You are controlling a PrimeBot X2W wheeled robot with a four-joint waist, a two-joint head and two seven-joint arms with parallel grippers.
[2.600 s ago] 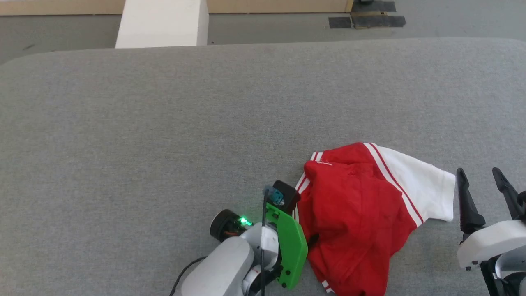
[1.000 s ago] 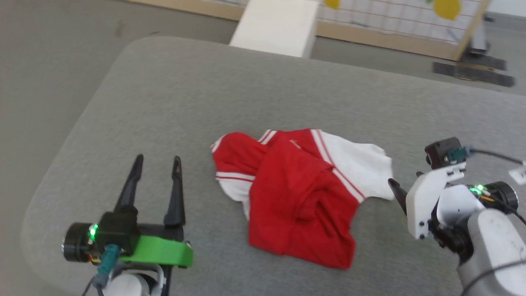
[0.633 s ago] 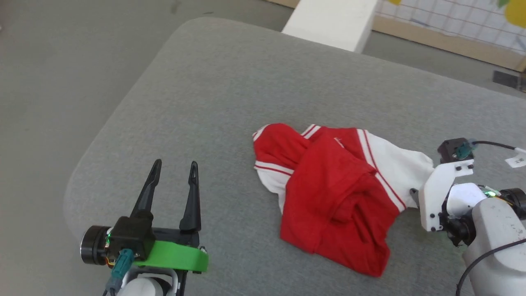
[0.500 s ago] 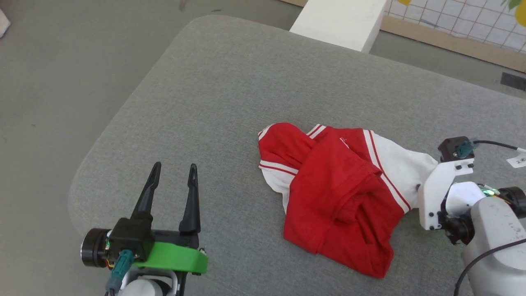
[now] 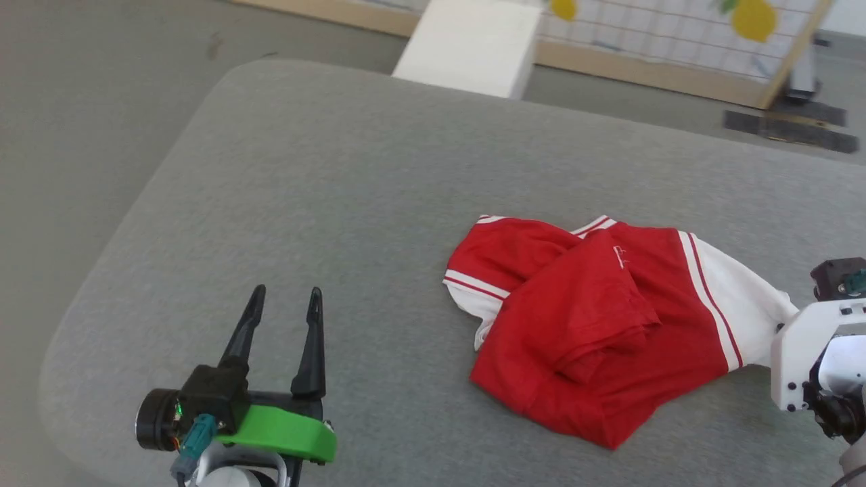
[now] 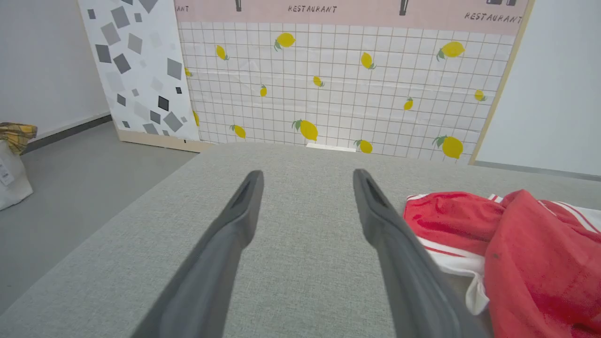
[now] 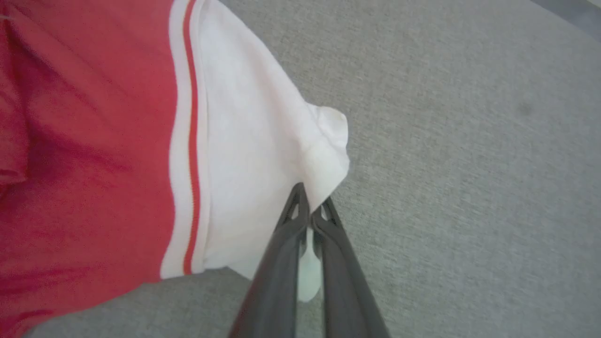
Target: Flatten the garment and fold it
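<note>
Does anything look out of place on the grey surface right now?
Only the garment: it lies bunched on the grey surface, red body folded over itself, one white sleeve half tucked under. The right gripper pinches the other sleeve's edge, jaws shut.

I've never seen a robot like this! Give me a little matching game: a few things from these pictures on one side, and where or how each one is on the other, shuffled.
Things:
1. left gripper
2. right gripper
3. garment
4. white block

States or places:
A. crumpled on the grey table
B. shut on the white sleeve
C. beyond the table's far edge
D. open, holding nothing

Pairs: 1-D, 2-B, 3-A, 4-C
</note>
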